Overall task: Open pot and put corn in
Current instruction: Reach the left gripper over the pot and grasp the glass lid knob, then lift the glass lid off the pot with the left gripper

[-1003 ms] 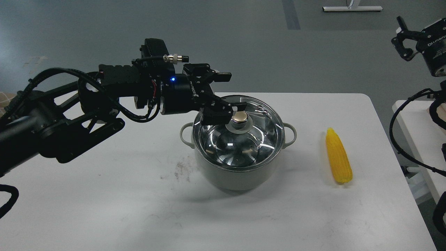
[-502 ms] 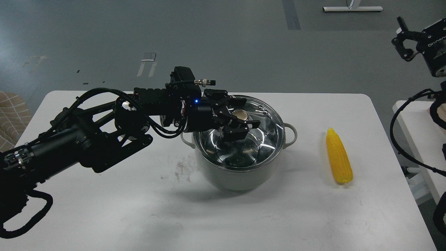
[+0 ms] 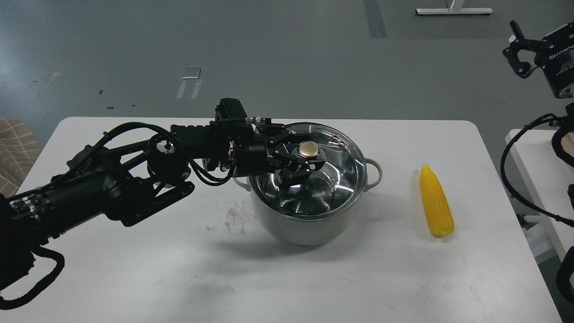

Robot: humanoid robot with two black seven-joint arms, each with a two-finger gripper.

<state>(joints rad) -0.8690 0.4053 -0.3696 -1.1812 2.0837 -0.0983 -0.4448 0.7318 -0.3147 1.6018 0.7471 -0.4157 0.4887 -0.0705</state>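
White table (image 3: 134, 269) bears the pot (image 3: 309, 224); left gripper (image 3: 301, 158) straddles the lid knob (image 3: 308, 149), jaws apart; an off-centre pinch could tilt the lid (image 3: 332, 184); corn (image 3: 435, 200) well right.

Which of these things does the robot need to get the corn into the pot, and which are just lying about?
Needed:
pot
lid, on the pot, to come off
knob, left gripper around it
corn, lying right of the pot

Lying about:
table, only carries them
right gripper, raised, idle
checked cloth, off-table
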